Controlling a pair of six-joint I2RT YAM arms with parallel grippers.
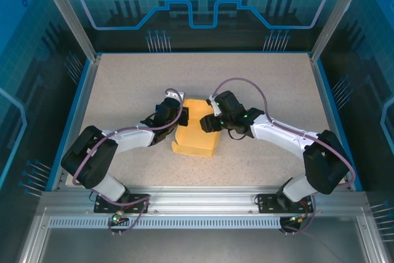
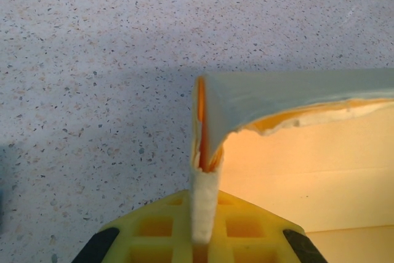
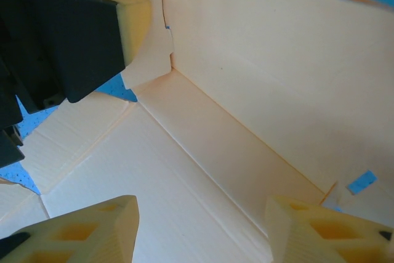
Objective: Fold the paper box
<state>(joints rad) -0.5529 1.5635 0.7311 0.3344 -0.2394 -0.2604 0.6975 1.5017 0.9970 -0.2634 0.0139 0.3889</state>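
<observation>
The pale yellow paper box (image 1: 198, 135) lies mid-table between both arms, partly folded. My left gripper (image 1: 180, 117) is at its left side, shut on a thin upright wall of the box (image 2: 205, 152); that wall's edge stands pinched between the yellow fingers (image 2: 160, 226). My right gripper (image 1: 210, 122) reaches into the box from the right. Its jaws are open, and its fingertips (image 3: 92, 229) hover over the inner floor panel (image 3: 184, 177), near the crease below a raised wall (image 3: 265, 60). Nothing sits between them. In the right wrist view the left gripper (image 3: 132, 26) holds the wall's corner.
The speckled grey table (image 1: 123, 84) has a blue rim and dark, blue-patterned enclosure walls around it. Both arm bases sit on the metal rail (image 1: 197, 200) at the near edge. Open tabletop lies behind and beside the box.
</observation>
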